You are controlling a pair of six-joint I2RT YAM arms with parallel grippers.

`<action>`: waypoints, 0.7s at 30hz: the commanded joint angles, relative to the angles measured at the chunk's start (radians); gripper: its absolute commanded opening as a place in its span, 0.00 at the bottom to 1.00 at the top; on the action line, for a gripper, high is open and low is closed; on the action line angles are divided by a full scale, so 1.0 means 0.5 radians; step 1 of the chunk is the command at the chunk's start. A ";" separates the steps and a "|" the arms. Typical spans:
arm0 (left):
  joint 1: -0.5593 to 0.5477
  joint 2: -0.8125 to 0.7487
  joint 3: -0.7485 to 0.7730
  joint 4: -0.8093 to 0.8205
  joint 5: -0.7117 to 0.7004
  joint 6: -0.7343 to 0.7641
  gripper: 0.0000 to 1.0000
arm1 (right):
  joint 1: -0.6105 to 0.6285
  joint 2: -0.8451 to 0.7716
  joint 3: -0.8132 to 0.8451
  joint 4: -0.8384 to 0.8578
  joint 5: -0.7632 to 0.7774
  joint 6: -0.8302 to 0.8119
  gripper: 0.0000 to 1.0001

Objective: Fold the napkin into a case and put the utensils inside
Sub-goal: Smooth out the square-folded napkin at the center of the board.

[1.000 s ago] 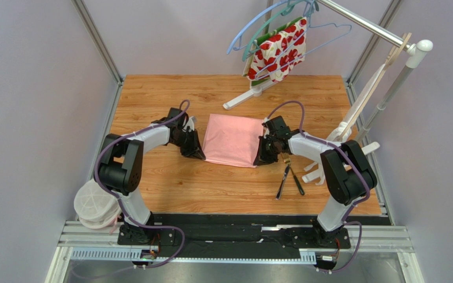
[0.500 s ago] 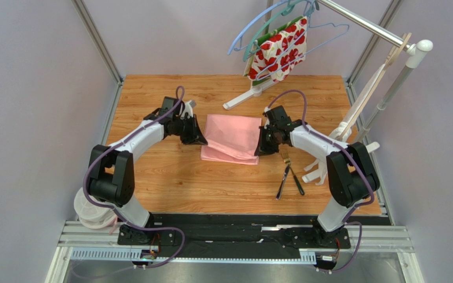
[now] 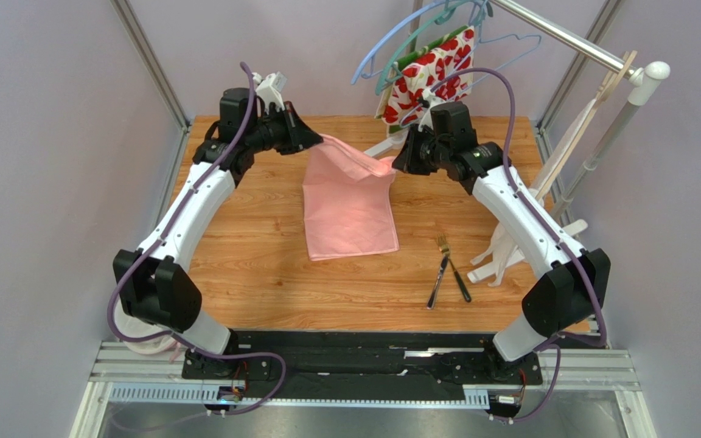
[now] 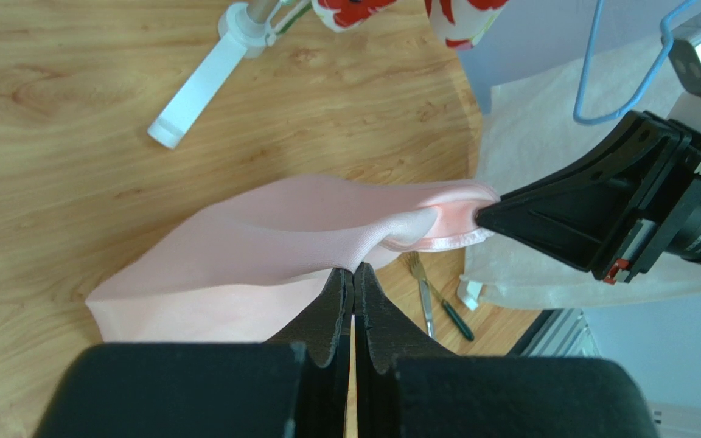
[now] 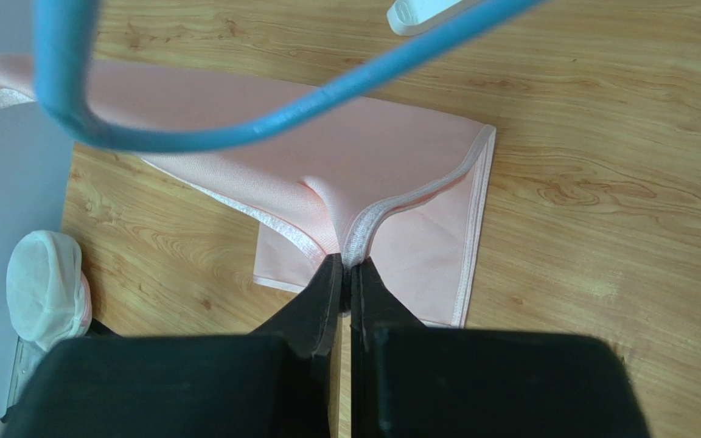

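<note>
Pink napkin point(image 3: 350, 205), gripped by its two far corners and slung between both arms over the far half of the wooden surface point(image 3: 263, 274). The top edge sags between the grips, and the lower part trails down onto the boards near the middle. Left pincer point(image 3: 316, 140): fingers pressed together on the napkin's left far corner, as the left wrist view confirms point(image 4: 353, 278). Right pincer point(image 3: 398, 164): clamped on the hemmed right far corner, the cloth bunching just above its tips in the right wrist view point(image 5: 345, 265). Fork point(image 3: 440, 265) and dark thin utensil point(image 3: 460, 283): lying together on the surface to the right of the napkin's near edge, apart from it. Red-and-white floral cloth point(image 3: 432, 82): hung among blue hangers point(image 3: 391, 46) at the back, behind the right pincer. White bundle point(image 3: 148, 319): at the near left corner, beside the left arm's base.
</note>
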 commanded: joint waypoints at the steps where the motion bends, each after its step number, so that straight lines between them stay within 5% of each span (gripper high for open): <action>1: 0.073 0.141 0.103 0.149 0.048 -0.106 0.00 | -0.022 0.179 0.222 0.054 0.033 -0.060 0.00; 21: 0.239 0.696 0.238 0.873 0.241 -0.355 0.00 | -0.074 0.916 0.904 0.297 -0.010 -0.367 0.00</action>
